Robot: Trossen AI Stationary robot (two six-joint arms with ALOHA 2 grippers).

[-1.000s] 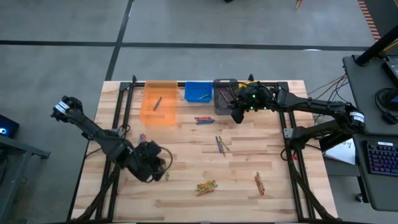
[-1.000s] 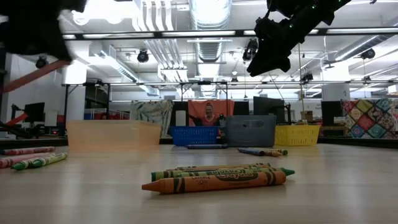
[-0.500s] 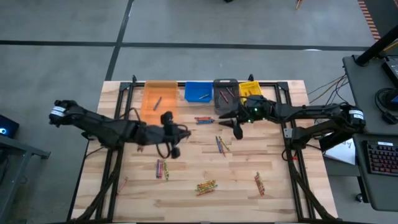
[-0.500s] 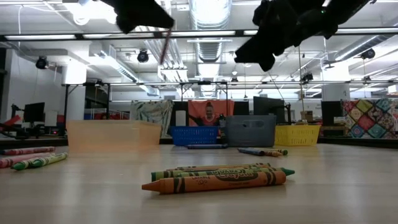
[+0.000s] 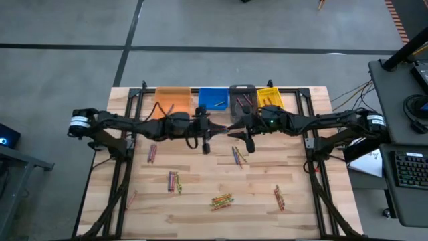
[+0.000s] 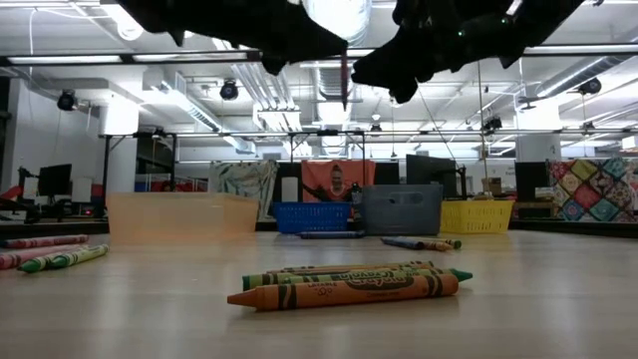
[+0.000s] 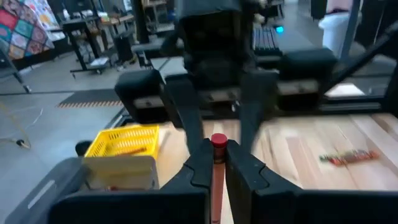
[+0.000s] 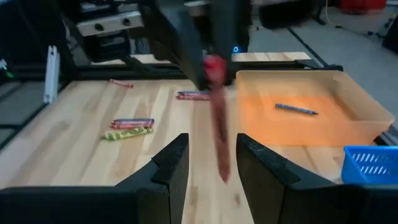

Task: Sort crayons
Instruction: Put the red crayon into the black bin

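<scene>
My left gripper [image 5: 207, 128] hangs above the table's far middle, shut on a red crayon [image 8: 217, 124] that hangs upright below it. My right gripper [image 5: 238, 129] faces it at the same height, open; in the right wrist view its fingers [image 8: 171, 167] stand either side of the crayon, short of it. More crayons lie flat in small groups on the table [image 5: 237, 155] [image 5: 173, 181] [image 5: 222, 200]. At the far edge stand four bins: orange [image 5: 172, 100], blue [image 5: 213, 98], grey [image 5: 241, 100], yellow [image 5: 269, 97]. My left gripper pinches the red crayon near its upper end [image 7: 218, 142] between its two fingertips. The fingers reach out level from the table's left and lie across the crayon. The crayon stands upright, its long part hanging below the fingers [image 6: 344, 85], clear of the table.
Other crayon groups lie near the left frame [image 5: 152, 152] and at the near right [image 5: 277, 197]. The orange bin holds one dark crayon [image 8: 296, 110]. Black frame rails [image 5: 127, 161] run along the table's left and right sides. Bare wood lies between the groups.
My left gripper has swung from the table's near left up to its far middle, turning from pointing down to level, carrying the red crayon clear of the table. My right gripper has come away from the grey bin a little toward the left gripper and has levelled.
</scene>
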